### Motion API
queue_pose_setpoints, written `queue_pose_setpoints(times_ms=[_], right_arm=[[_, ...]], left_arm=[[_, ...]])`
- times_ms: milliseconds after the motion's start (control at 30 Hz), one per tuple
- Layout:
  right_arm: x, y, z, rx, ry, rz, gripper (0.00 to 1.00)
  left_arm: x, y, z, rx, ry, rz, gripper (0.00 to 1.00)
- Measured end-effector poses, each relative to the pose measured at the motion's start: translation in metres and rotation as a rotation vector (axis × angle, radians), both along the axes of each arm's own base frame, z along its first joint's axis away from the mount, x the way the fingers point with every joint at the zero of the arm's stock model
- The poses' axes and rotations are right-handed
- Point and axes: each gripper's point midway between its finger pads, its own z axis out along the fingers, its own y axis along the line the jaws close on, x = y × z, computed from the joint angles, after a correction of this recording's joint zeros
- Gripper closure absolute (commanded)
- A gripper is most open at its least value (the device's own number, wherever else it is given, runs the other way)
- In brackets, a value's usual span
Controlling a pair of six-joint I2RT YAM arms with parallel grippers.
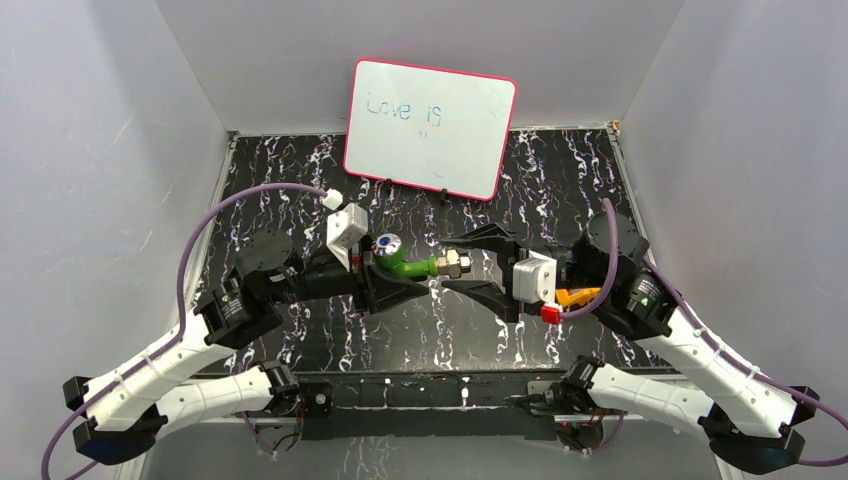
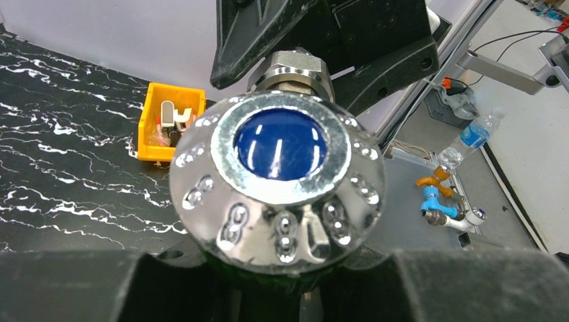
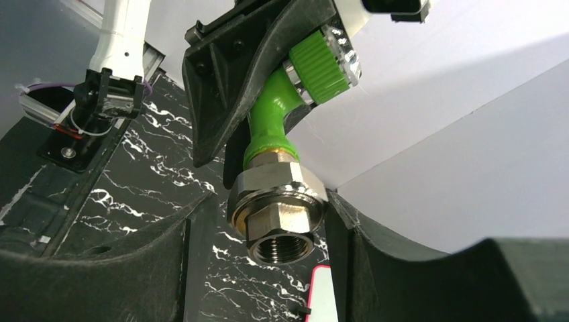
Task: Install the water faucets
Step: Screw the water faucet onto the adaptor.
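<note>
Your left gripper pinches the single small green plastic tap by its angled body, above the black marbled table; its one round blue-and-silver knob faces that wrist. Your right gripper stands spread, two fingers straddling the one silver hexagonal end fitting.

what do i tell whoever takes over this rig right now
Left gripper: shut on the green faucet, holding it above the table, with the knob facing the left wrist camera.
Right gripper: jaws on both sides of the metal fitting at the faucet's end; not clamped.
Done: faucet is lifted, and both arms meet at it.
Left: faucet is not mounted on anything yet; gripping the fitting is probably next.
</note>
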Motion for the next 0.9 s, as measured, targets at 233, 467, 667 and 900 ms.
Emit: queue_pose_setpoints(times_ms=[233, 467, 667, 900], right_arm=[[-0.0036, -0.0019, 0.0085, 0.030, -0.008, 0.011, 0.36], [-0.0063, -0.0019, 0.0083, 0.028, 0.002, 0.025, 0.41], [-0.0081, -0.0018, 0.0105, 0.028, 0.010, 0.034, 0.64], [-0.0091, -0.0020, 0.0105, 0.026, 0.074, 0.033, 0.87]], left_arm=[[-0.0006, -0.0002, -0.0045, 0.016, 0.010, -0.004, 1.00], [-0.0009, -0.0001, -0.0044, 0.016, 0.010, -0.005, 1.00], [-0.0013, -0.0001, -0.0043, 0.016, 0.009, -0.008, 1.00], [-0.0019, -0.0001, -0.0045, 0.017, -0.001, -0.013, 1.00]])
